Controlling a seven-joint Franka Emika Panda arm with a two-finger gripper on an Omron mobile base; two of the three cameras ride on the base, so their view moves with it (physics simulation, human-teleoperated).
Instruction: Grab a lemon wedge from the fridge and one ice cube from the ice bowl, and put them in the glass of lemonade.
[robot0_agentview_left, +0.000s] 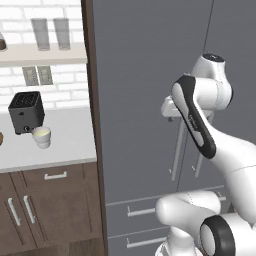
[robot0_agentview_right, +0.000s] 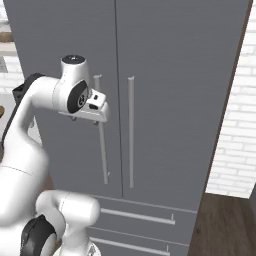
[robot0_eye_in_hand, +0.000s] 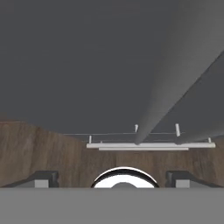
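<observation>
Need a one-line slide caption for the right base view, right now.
Gripper raised beside the left bar handle of the closed grey fridge.

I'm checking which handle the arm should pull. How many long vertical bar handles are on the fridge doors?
2. The left handle runs down just below the gripper; the right handle is beside it, across the seam between the doors of the fridge.

A black toaster (robot0_agentview_left: 26, 112) on the counter (robot0_agentview_left: 70, 140); two tall glasses (robot0_agentview_left: 50, 34) on the shelf above.
</observation>
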